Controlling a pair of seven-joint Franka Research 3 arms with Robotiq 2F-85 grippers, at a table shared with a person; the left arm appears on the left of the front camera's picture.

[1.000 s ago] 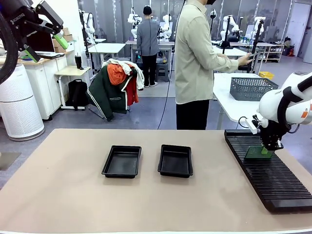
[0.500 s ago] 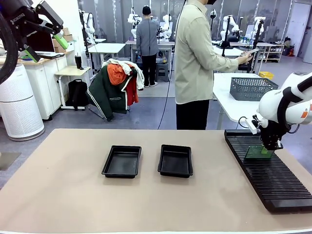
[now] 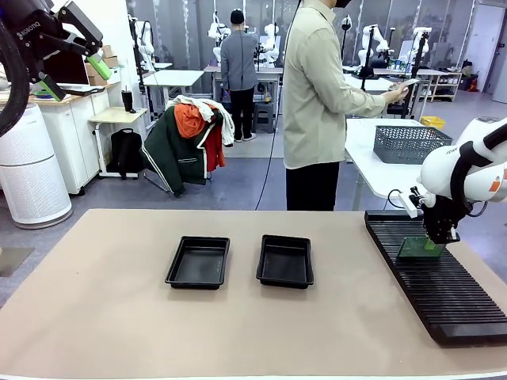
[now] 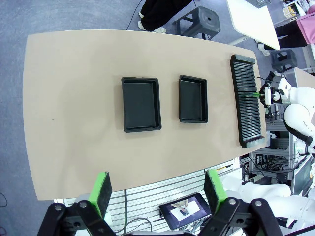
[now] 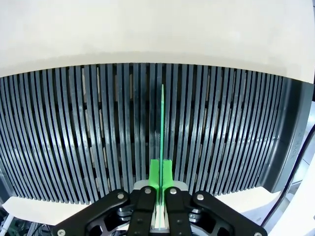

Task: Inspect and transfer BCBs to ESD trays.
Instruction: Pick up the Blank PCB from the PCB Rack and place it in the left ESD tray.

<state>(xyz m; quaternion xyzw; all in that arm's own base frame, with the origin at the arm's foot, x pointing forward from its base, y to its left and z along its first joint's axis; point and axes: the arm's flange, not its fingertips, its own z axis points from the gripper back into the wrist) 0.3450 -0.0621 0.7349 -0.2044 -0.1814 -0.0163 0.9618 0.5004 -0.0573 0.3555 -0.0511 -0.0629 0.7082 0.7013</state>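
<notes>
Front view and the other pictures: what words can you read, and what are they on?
"ROBOTIQ": on the black body of the left hand, faint.
Orange mark on the right arm: too blurred to read.
Tablet screen: too small to read.

Left gripper (image 4: 157, 192) high, spread wide; right gripper (image 5: 161, 175) clamped.
</notes>
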